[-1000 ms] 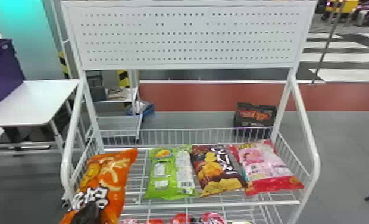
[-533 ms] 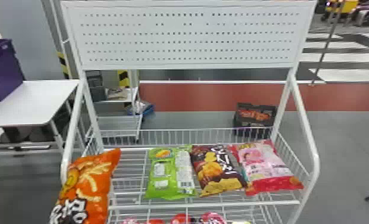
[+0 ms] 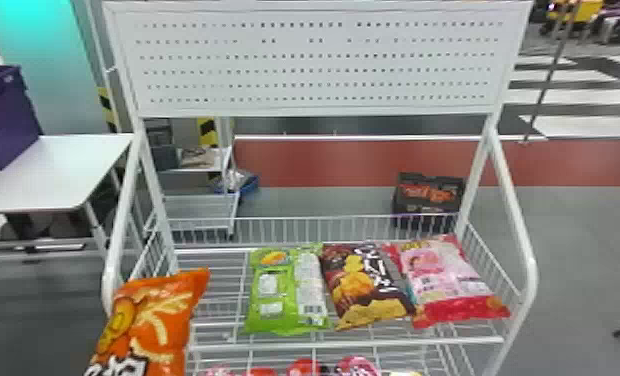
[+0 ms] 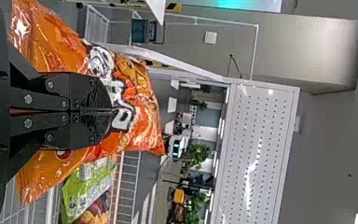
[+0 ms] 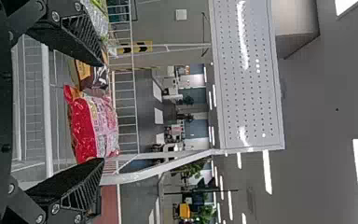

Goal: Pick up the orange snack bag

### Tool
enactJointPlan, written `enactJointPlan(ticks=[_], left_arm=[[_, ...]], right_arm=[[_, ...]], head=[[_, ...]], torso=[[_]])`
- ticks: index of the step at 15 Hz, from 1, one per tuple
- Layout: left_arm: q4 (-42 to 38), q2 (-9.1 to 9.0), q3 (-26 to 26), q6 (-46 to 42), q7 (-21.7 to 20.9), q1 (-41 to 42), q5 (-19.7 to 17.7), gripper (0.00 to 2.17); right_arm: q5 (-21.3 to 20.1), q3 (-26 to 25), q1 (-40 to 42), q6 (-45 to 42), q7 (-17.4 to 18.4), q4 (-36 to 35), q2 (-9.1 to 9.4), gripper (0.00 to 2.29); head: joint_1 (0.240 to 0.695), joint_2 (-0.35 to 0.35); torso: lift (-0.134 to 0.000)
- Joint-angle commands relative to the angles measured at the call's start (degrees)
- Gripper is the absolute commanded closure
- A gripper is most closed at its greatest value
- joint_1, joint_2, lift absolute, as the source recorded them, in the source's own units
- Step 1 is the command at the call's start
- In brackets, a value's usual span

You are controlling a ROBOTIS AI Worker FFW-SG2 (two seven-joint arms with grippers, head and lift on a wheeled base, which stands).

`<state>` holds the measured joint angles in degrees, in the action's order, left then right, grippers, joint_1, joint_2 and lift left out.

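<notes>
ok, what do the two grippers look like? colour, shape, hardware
Both are matte black. The left gripper has angular linkage plates studded with silvery screw heads, and its jaws have fine ridges toward the tips. The right gripper has wedge-shaped jaws tapering to the tip, with slotted, rib-like sides and similar screw heads near the base.

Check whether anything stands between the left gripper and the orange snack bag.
Nothing visible does. The left gripper is closed on the orange snack bag, with orange packaging showing on both sides of its fingers.
</notes>
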<state>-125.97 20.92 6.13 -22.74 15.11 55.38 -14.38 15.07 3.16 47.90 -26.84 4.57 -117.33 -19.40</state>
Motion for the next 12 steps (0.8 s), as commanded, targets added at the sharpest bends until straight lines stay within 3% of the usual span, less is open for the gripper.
enactJointPlan(ticks=[1,12], left_arm=[[0.37,0.09,-0.06,-1.38,0.0,0.87,0.06,1.69],[1.87,0.0,-1.03,-4.55,0.44,0.7,0.06,1.69]], right_arm=[[0.13,0.01,0.0,-0.09,0.0,0.09,-0.11,0.17],[0.22,-0.52,0.18,-0.09,0.0,0.0,-0.11,0.17]], head=[[0.499,0.0],[0.499,0.0]], torso=[[0.0],[0.0]])
